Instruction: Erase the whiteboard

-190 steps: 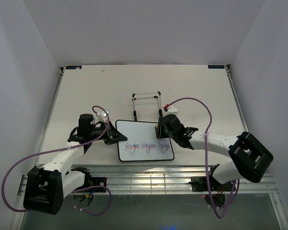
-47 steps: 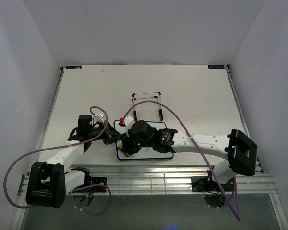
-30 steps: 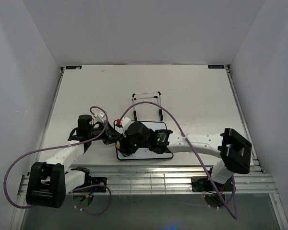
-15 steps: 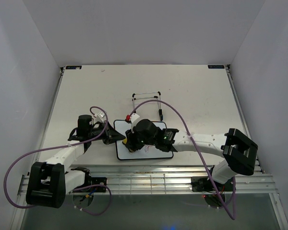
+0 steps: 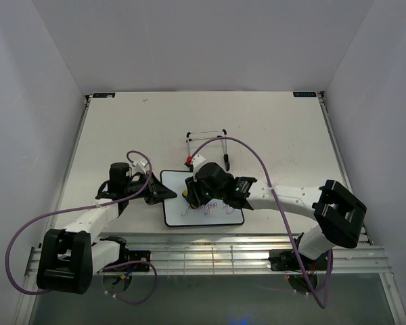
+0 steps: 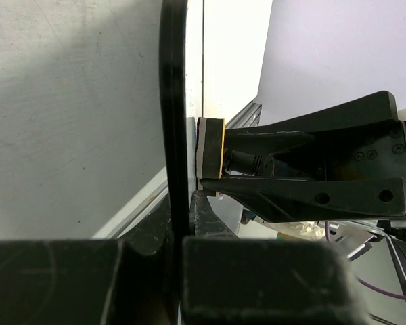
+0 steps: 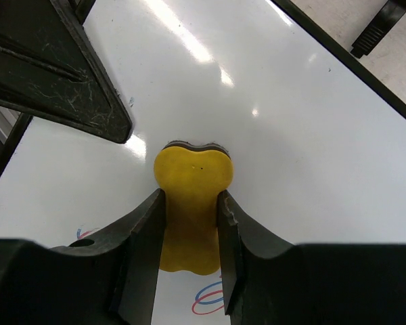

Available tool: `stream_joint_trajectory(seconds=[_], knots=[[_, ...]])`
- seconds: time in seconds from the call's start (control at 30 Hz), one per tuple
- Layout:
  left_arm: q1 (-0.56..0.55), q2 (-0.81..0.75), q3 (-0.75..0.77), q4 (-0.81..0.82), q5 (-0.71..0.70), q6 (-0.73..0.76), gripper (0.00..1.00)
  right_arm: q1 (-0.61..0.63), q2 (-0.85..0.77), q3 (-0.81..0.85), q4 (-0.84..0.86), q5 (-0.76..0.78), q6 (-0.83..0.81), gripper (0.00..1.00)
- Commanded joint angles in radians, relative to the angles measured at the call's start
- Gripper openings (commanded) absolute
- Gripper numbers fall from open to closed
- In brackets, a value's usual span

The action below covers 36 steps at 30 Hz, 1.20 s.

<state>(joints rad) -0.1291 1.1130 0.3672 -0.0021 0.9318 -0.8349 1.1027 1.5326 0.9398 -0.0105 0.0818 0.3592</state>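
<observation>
The whiteboard (image 5: 210, 215) is held tilted up off the table by my left gripper, with faint red-purple scribbles left along its lower middle. My right gripper (image 5: 190, 195) is shut on the yellow peanut-shaped eraser (image 7: 192, 177), pressing it on the board's upper left part; red and blue loops (image 7: 213, 298) show just below it. My left gripper (image 5: 157, 196) is shut on the board's left edge; in the left wrist view its black frame (image 6: 173, 115) runs edge-on between my fingers, with the eraser (image 6: 212, 147) beyond. The left fingers (image 7: 68, 74) show in the right wrist view.
The black wire easel stand (image 5: 206, 145) stands just behind the board; one of its feet (image 7: 384, 26) shows in the right wrist view. Purple cables loop over both arms. A metal rail (image 5: 210, 254) runs along the table's near edge.
My right gripper has swept the eraser from the board's lower left up and to the right. Some of the writing seen earlier is wiped. The left gripper has held still on the board's edge.
</observation>
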Motion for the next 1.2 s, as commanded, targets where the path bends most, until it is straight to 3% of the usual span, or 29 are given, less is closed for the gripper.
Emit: stream_joint_trajectory(seconds=[0.0, 0.5, 0.7, 0.93, 1.17], knots=[[-0.001, -0.03, 0.001, 0.031, 0.012, 0.042, 0.0, 0.028, 0.006, 0.005, -0.068, -0.053, -0.031, 0.32], [-0.001, -0.022, -0.007, 0.048, 0.019, 0.028, 0.0, 0.173, -0.037, -0.056, 0.124, -0.142, 0.007, 0.32], [-0.001, -0.013, -0.007, 0.053, 0.019, 0.028, 0.0, 0.197, -0.058, -0.099, 0.175, -0.086, 0.007, 0.31], [-0.001, -0.016, -0.008, 0.053, 0.021, 0.026, 0.0, 0.184, -0.074, -0.144, 0.09, 0.136, -0.011, 0.31], [-0.003, -0.009, -0.007, 0.051, 0.025, 0.033, 0.0, 0.114, -0.089, -0.234, 0.06, 0.142, 0.02, 0.32]])
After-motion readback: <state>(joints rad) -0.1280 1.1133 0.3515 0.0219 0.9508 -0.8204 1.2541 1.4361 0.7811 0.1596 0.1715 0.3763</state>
